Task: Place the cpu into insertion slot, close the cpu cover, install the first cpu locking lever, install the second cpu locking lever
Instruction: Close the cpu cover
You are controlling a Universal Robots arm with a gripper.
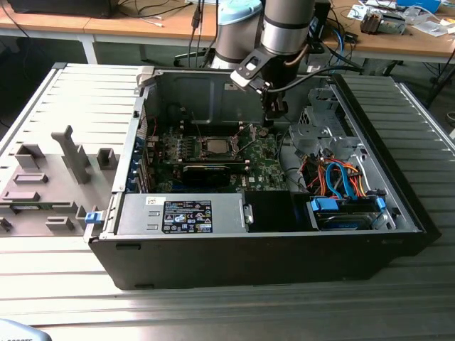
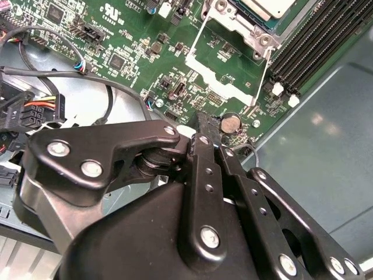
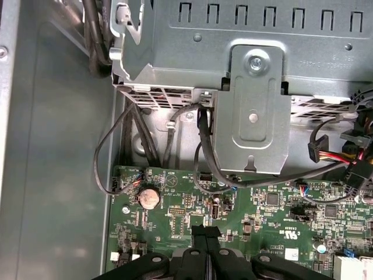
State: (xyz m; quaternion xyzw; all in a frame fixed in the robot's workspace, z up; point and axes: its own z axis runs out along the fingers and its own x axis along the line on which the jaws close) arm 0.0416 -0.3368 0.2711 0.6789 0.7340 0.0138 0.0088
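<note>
Silver-grey tubular arm, pale-blue joint cap; black gripper of linked flat bars studded with silver screws.

Your arm drops near-vertical in the exterior view, with the gripper pointing straight down off the wrist. In both wrist views its black fingers sit pressed together, tip to tip.

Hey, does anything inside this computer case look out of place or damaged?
Nothing looks spilled or broken. One oddity: the two wire levers beside the chip socket seem to stick out loose over the green board rather than lying latched. The end effector hangs close by, fingers together.
</note>
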